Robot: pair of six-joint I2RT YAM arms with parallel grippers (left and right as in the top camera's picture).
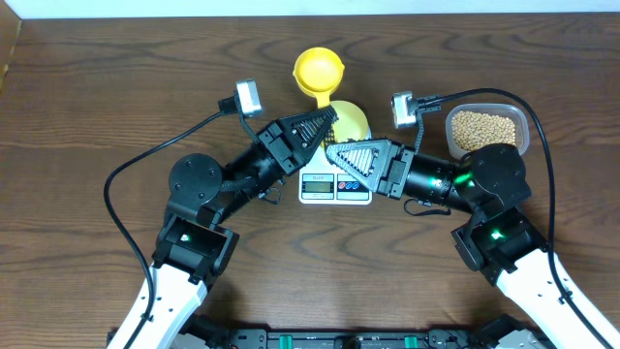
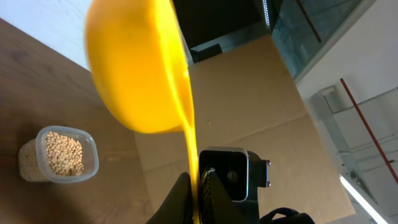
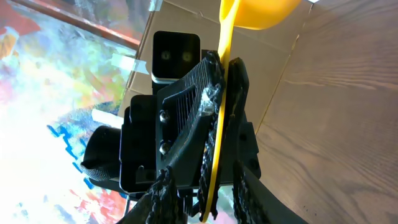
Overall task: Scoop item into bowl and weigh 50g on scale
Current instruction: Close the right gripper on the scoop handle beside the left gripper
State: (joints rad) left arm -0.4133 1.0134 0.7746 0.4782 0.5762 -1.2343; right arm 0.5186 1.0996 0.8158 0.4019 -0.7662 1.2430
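Yellow scoop (image 1: 319, 70) pinched by its handle in left gripper (image 1: 327, 118). Right gripper (image 1: 330, 151) — fingers spread either side of handle end, over scale (image 1: 334, 189).

**Crowded middle, open flanks**

The left hand (image 1: 325, 118) and right hand (image 1: 331, 151) meet nearly tip to tip over the scale (image 1: 334, 186), closing the middle of the desk (image 1: 87, 107). The bowl (image 1: 355, 118) and yellow scoop (image 1: 320, 70) fill the way from there toward the far edge. A clear tub (image 1: 524, 124) stands right of them. Black cables (image 1: 108, 189) arch beside both arms. The left side and both far corners are bare.
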